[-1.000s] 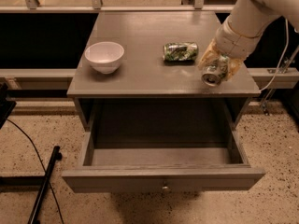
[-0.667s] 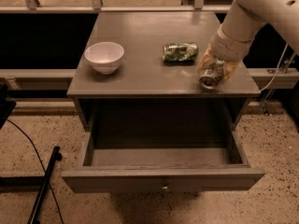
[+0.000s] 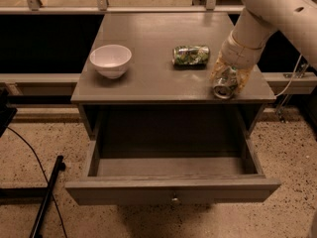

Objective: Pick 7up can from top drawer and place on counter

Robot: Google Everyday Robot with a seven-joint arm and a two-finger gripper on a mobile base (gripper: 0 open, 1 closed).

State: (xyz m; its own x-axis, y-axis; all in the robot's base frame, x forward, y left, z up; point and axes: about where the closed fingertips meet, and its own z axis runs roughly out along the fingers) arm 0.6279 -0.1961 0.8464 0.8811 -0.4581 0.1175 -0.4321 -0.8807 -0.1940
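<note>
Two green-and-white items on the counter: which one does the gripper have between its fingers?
The 7up can at the counter's front right edge, silver end showing, between the gripper's open fingers. The flatter green item lies apart, farther back.

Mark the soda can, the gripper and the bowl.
soda can [image 3: 221, 90]: camera view, its silver end.
gripper [image 3: 229, 82]: camera view, between fingertips, open around the soda can at the counter [image 3: 148, 43]'s right front corner.
bowl [image 3: 111, 57]: camera view, its inner wall.

Smooth white arm [image 3: 277, 9], yellowish tool [image 3: 227, 82] at tip
</note>
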